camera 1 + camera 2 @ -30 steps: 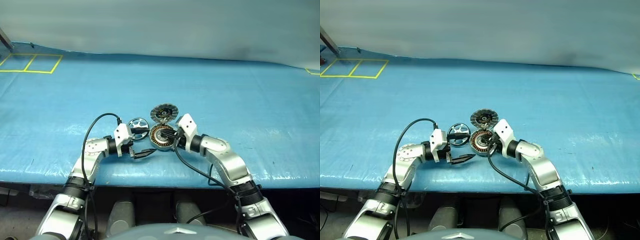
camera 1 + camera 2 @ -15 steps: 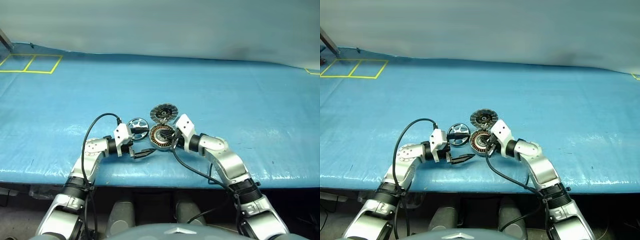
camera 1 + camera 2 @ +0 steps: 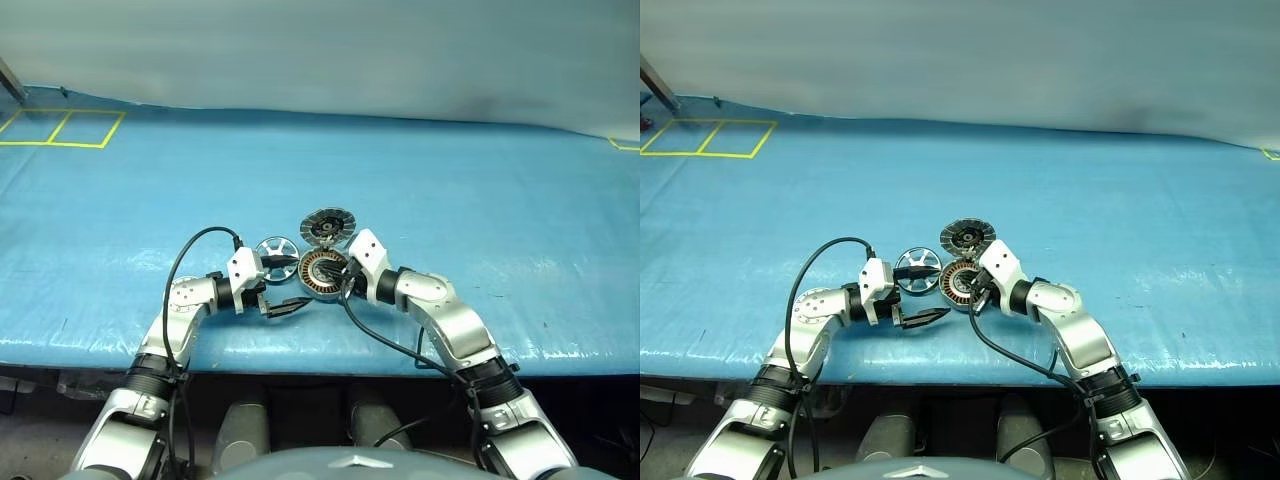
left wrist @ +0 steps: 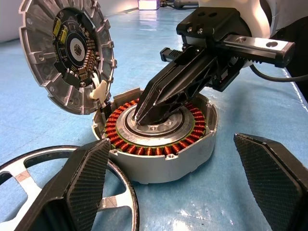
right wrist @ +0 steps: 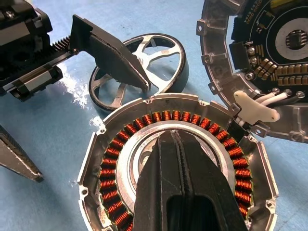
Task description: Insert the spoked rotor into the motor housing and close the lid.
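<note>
Right tool (image 5: 175, 139) clenched, tips pressed on motor housing (image 4: 159, 144) centre, left tool (image 3: 284, 284) released beside spoked rotor (image 3: 274, 250), lid (image 3: 329, 226) raised.

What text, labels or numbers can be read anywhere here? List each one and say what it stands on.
None can be read.
The circuit board inside the lid carries small components, but any markings on them are too small to read.
The motor housing, the spoked rotor and both grippers show no lettering.
The yellow tape squares on the blue table carry no writing.

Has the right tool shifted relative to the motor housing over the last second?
Yes, slightly: the right tool, shut, has crept leftward across the motor housing toward its silver centre; the housing itself stayed put.
</note>
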